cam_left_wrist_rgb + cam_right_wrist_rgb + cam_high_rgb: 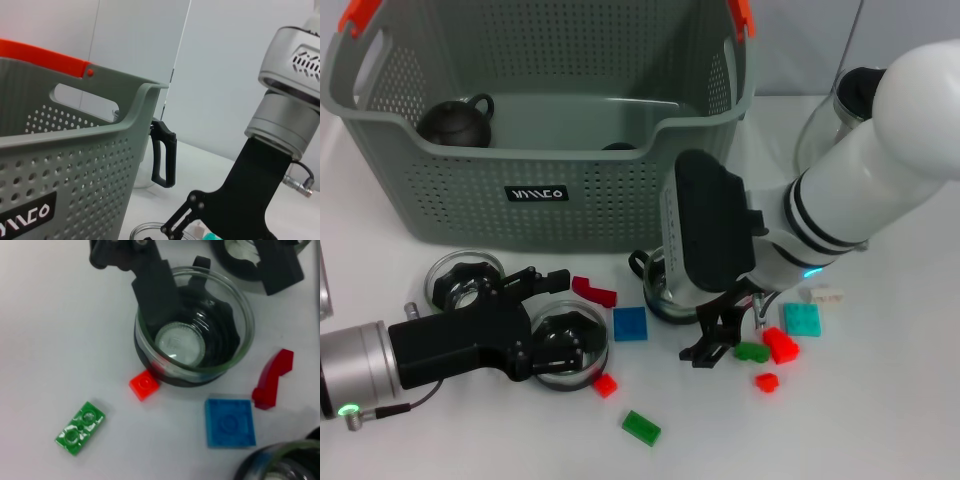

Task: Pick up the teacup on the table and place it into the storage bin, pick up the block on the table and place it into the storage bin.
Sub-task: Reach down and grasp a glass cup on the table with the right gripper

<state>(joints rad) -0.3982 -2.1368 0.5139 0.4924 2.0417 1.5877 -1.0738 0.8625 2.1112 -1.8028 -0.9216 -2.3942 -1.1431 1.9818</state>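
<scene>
1. Above a glass teacup, the left gripper (556, 312) has its fingers apart, none inside.
2. Right gripper (720, 335) hovers beside blocks (780, 345); fingers open.
3. Bin (550, 190) stands behind.

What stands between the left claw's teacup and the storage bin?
Only the storage bin's front wall and a red curved block; the left claw has its fingers above the teacup. The right claw is farther right.
</scene>
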